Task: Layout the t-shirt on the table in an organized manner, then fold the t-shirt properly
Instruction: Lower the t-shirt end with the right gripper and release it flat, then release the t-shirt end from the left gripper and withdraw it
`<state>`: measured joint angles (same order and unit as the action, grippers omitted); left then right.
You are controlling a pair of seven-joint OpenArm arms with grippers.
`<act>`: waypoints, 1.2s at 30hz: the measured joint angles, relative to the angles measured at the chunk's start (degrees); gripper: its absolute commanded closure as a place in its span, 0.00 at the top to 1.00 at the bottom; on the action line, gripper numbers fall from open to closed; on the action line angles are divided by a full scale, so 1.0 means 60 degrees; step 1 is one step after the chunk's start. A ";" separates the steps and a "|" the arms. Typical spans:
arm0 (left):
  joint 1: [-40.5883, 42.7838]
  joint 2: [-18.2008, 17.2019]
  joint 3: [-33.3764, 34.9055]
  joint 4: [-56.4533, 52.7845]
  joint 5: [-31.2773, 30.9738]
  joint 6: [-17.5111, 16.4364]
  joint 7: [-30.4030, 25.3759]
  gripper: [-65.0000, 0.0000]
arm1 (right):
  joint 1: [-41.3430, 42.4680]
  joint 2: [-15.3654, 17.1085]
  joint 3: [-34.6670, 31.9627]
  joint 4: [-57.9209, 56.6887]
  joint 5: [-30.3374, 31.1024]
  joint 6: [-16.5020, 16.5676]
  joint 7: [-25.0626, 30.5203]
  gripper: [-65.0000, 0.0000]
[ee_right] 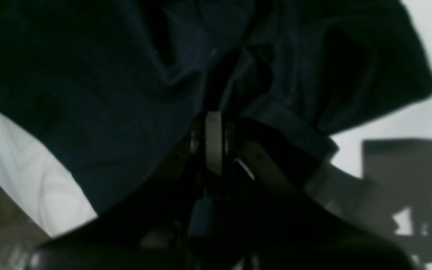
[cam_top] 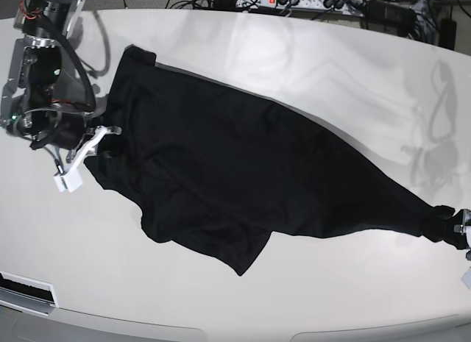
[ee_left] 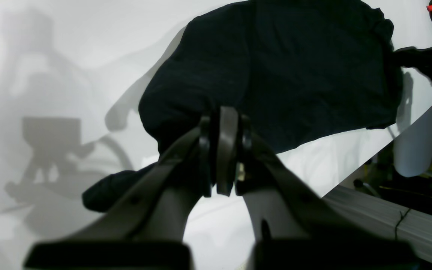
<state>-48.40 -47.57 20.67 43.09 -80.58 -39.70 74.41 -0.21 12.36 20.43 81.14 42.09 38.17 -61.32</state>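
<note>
A: What else sits around the t-shirt [cam_top: 243, 180]?

B: Beyond the far edge of the table [cam_top: 221, 55] from the t-shirt there is a white power strip [cam_top: 294, 1] with a red switch, among dark cables. Nothing lies on the cloth itself. In the left wrist view, past the t-shirt's far end, small red, blue and orange parts show at the frame corner; I cannot tell what they are.

A: And where does the t-shirt lie?

B: On the white table, stretched out long between the two arms. In the base view it is broad and rumpled toward the right arm and narrows to a bunched point toward the left one. One loose flap hangs out toward the near table edge.

A: The left gripper [ee_left: 225, 150]?

B: Its fingers are pressed together on a pinch of the t-shirt's narrow end, cloth bulging out just behind them and a dark fold trailing off to one side.

A: The right gripper [ee_right: 214, 144]?

B: Its wrist view is dark, but the fingers meet close with black fabric gathered around and over them, so it is clamped on the t-shirt's wide end. In the base view it touches that edge of the cloth.
</note>
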 measured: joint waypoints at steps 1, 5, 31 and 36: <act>0.0000 0.0000 0.0000 -0.0004 0.0004 0.0000 0.0000 0.00 | 0.0004 0.0102 0.0015 0.0182 0.0084 0.0000 -0.0164 0.00; 0.0000 0.0004 0.0000 0.0000 0.0004 0.0000 0.0000 0.00 | -0.0018 0.0197 0.0652 0.0576 0.0364 0.0004 -0.0652 0.00; 0.0015 -0.0120 -0.0404 0.0000 -0.0576 0.0000 0.1013 0.00 | -0.1552 0.0124 0.3238 0.0590 0.0601 -0.1249 -0.1144 0.00; 0.0878 -0.0372 -0.0444 0.0007 -0.0576 0.0095 0.0965 0.15 | -0.1526 0.0131 0.3238 0.0590 0.0605 -0.1249 -0.1144 0.00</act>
<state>-43.13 -49.80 18.00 43.13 -84.03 -39.13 80.20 -9.37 13.15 39.86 84.68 45.71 30.68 -68.18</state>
